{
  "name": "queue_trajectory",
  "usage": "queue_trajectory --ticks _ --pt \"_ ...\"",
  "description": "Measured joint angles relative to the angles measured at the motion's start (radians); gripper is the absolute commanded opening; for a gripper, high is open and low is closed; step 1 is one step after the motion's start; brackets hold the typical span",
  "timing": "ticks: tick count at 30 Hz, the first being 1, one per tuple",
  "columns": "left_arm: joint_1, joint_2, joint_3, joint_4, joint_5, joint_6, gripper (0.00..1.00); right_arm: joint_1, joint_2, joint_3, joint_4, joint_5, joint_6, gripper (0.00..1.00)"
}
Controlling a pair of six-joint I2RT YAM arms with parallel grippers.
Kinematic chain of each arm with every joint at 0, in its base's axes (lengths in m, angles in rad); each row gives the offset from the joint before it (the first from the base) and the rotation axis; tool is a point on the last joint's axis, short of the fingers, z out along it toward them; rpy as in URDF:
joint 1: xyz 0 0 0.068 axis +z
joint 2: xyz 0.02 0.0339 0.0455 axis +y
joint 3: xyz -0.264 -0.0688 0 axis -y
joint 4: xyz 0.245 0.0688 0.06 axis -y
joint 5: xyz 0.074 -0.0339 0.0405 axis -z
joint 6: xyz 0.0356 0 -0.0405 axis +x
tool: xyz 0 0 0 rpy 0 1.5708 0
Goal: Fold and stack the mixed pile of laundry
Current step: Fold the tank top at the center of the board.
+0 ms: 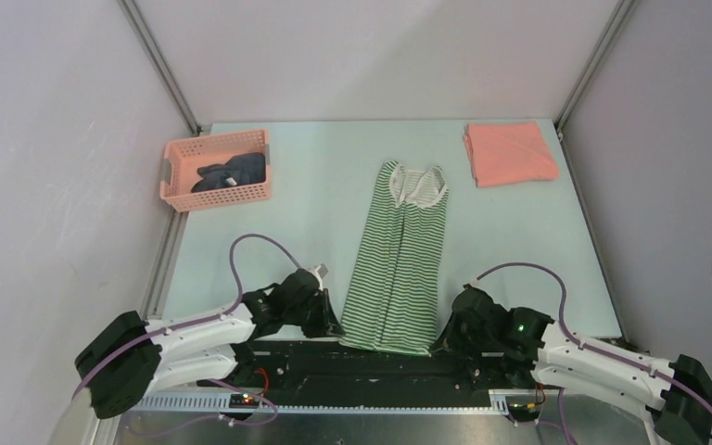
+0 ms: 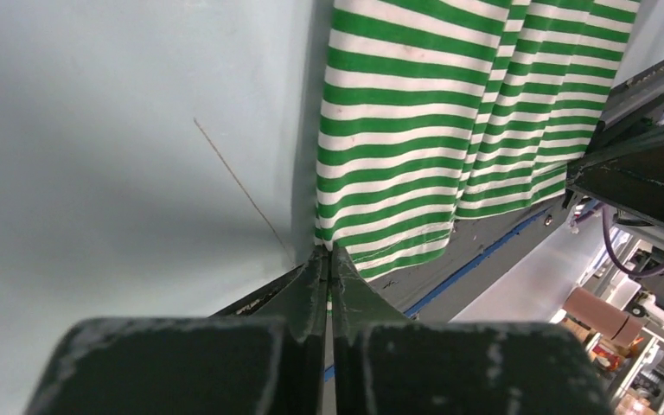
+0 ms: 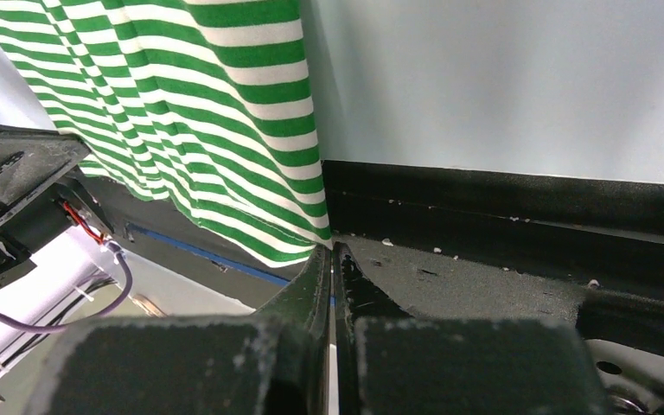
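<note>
The green-and-white striped garment [image 1: 399, 269] lies lengthwise down the middle of the table, folded narrow, its hem hanging over the near edge. My left gripper [image 1: 332, 329] is shut on the hem's near-left corner [image 2: 329, 252], with a sliver of striped cloth [image 2: 415, 130] pinched between the fingers. At the near-right corner, my right gripper [image 1: 442, 338] is shut, and the striped cloth [image 3: 207, 104] ends right at its fingertips [image 3: 332, 246]. The salmon-pink shirt [image 1: 510, 153] sits folded at the far right. The dark navy-grey garment [image 1: 232, 173] lies bunched in the basket.
A pink plastic lattice basket [image 1: 227, 195] stands at the far left of the table. A black rail [image 1: 389, 366] runs along the near edge between the arm bases. Grey walls close in the table on the left, right and back.
</note>
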Motion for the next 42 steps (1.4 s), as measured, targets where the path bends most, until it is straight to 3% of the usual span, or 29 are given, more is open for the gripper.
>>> queue_trajectory --ticks 6,12,28,42 --pt "-0.006 -0.038 0.004 0.004 -0.006 -0.002 0.00 0.003 -0.004 0.019 -0.033 0.037 -0.023 0.00" --pt "0.023 -0.008 0.103 -0.014 -0.027 0.002 0.00 -0.066 0.057 0.129 -0.043 0.088 -0.180 0.00" --pt "0.254 0.560 0.607 -0.017 0.026 0.202 0.00 -0.506 0.467 0.304 0.216 -0.004 -0.801 0.00" --pt "0.349 0.856 0.940 -0.021 0.051 0.299 0.00 -0.683 0.760 0.512 0.403 -0.053 -1.016 0.00"
